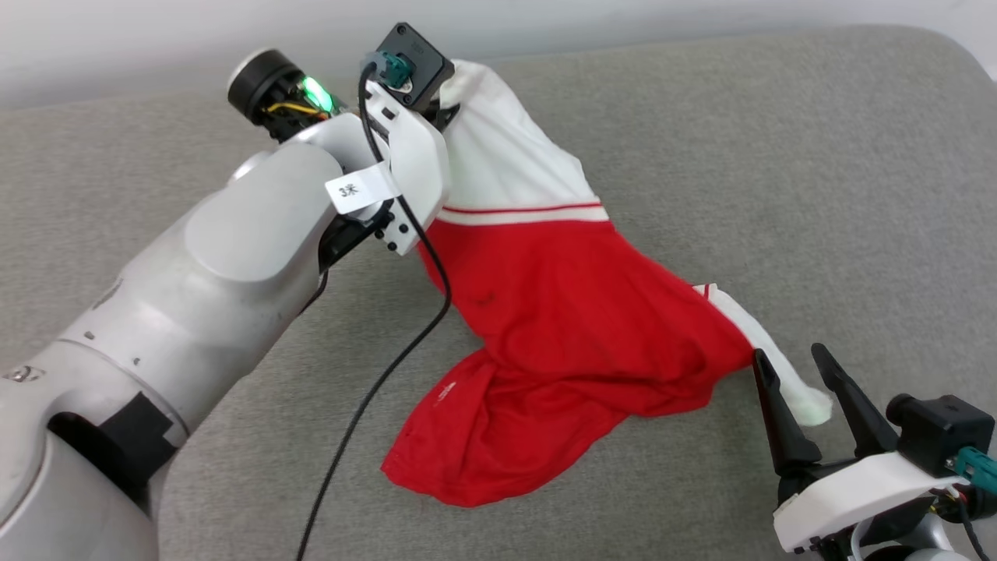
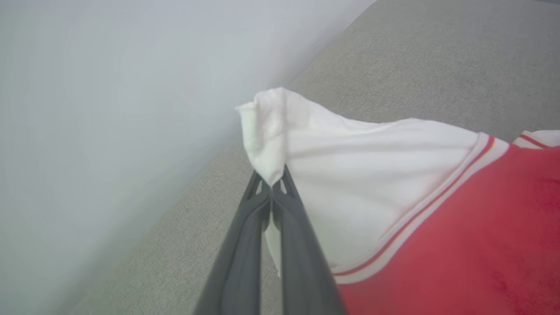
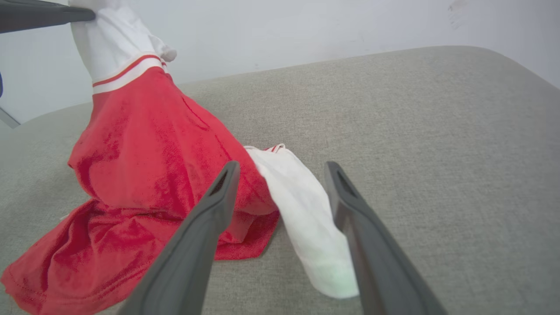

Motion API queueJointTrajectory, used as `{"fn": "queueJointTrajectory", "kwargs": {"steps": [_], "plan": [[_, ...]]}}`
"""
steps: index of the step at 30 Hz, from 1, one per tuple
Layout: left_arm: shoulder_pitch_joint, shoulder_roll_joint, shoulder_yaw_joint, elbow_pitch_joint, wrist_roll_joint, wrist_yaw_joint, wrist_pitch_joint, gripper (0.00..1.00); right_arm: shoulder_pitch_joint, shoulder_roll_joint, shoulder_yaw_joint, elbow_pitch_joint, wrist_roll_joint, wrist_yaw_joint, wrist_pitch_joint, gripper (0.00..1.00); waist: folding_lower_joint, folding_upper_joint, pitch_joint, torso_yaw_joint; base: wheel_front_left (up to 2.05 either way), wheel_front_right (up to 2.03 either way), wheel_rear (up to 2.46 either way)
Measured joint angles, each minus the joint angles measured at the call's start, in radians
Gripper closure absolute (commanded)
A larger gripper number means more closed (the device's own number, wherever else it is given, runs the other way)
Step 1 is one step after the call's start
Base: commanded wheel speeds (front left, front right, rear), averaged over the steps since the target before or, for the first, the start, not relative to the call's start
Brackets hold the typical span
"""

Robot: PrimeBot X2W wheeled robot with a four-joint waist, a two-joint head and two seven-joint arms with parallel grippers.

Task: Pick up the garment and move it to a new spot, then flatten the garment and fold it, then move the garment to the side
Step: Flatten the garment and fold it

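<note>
Grips the tip of one white sleeve of the garment in the left hand, fingers pressed together on the cloth; holds that corner up off the grey cushion, on the garment's far side toward the wall; lets the red body drape down from there to a bunched hem resting on the cushion at the garment's near end. Reads as a long axis slanting from the raised sleeve, far and left, down to the second white sleeve, near and right; finds that second sleeve lying flat on the cushion, sticking out from the garment's lower right edge. Has the right hand spread wide and holding nothing, just beside that lower sleeve; shows, in the right wrist view, the sleeve's free end between the two fingers, though cannot tell whether it touches either. Makes the right arm plainly the nearer one for that sleeve. Looks like the pick-up half made; probably calls for closing the right hand on the lower sleeve, then carrying the garment by both sleeves. Sees nothing between right hand and sleeve; notes a black cable hanging from the left arm along the garment's left edge, a likely snag if the cloth swings that way.
</note>
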State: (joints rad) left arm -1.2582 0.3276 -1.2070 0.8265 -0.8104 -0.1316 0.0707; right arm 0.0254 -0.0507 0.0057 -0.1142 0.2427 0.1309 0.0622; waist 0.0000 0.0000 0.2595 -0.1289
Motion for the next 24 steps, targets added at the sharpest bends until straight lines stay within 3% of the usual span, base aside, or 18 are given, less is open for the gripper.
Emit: {"fn": "queueJointTrajectory", "kwargs": {"steps": [4, 9, 18, 24], "plan": [[-0.013, 0.043, -0.020, -0.073, 0.026, 0.000, -0.070, 1.00, 0.015, 0.000, -0.021, 0.001, 0.005, 0.000, 0.007, 0.00, 0.0000, 0.0000, -0.030, 0.040, 0.00, 0.00, 0.00], [0.035, 0.138, -0.034, -0.195, 0.049, 0.003, -0.102, 1.00, 0.040, 0.000, -0.044, 0.002, 0.013, 0.000, 0.017, 0.00, 0.0000, 0.0000, -0.068, 0.084, 0.00, 0.00, 0.00], [0.302, 0.329, -0.068, -0.523, 0.123, 0.072, -0.063, 1.00, 0.067, 0.000, -0.074, -0.004, 0.020, 0.000, 0.035, 0.00, 0.0000, 0.0000, -0.108, 0.152, 0.00, 0.00, 0.00], [0.491, 0.386, -0.074, -0.687, 0.175, 0.112, -0.038, 1.00, 0.082, 0.000, -0.088, -0.009, 0.018, 0.000, 0.053, 0.00, 0.0000, 0.0000, -0.126, 0.183, 0.00, 0.00, 0.00]]}}
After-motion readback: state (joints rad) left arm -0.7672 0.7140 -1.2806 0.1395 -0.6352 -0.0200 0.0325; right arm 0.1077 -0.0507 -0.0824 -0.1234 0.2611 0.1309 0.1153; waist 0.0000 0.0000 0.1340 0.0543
